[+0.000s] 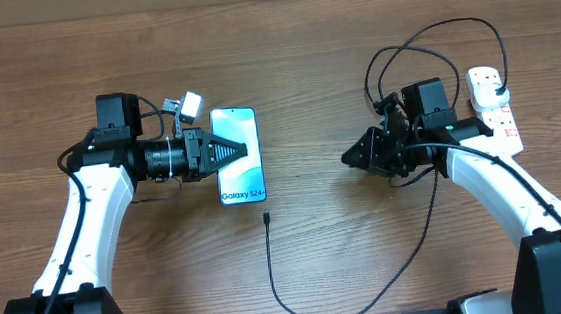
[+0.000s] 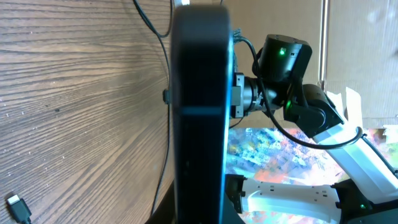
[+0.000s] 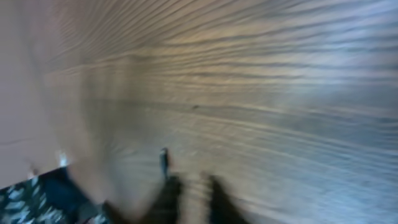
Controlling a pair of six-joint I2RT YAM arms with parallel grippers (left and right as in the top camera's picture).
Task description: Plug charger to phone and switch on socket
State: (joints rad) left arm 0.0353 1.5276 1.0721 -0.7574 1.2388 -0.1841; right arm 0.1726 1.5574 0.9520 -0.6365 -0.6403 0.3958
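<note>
While the phone is held up above the counter, screen up, "Galaxy S24" text at its near end, the left claw grips it from the phone's left. Jaws are closed on it and one tip sits over the middle of the screen.

Charger: the connector tip lies on the counter just past the phone's near end, well below it and not touching, not plugged in. The cable runs from there toward the front edge, curves off to the phone's right, climbs past the right arm and loops on the far side. The tip also shows in the lower left corner of the left wrist view.

Right claw: to the right of the phone, well apart from it, jaws together over bare wood, nothing seen between them. Right wrist view is motion-blurred, with wood grain, dark fingers, the connector tip and the area past the counter's edge.

Socket: far right of the phone, beyond the right arm and partly hidden by it. A black plug sits in its far end. Switch position too small to read.
</note>
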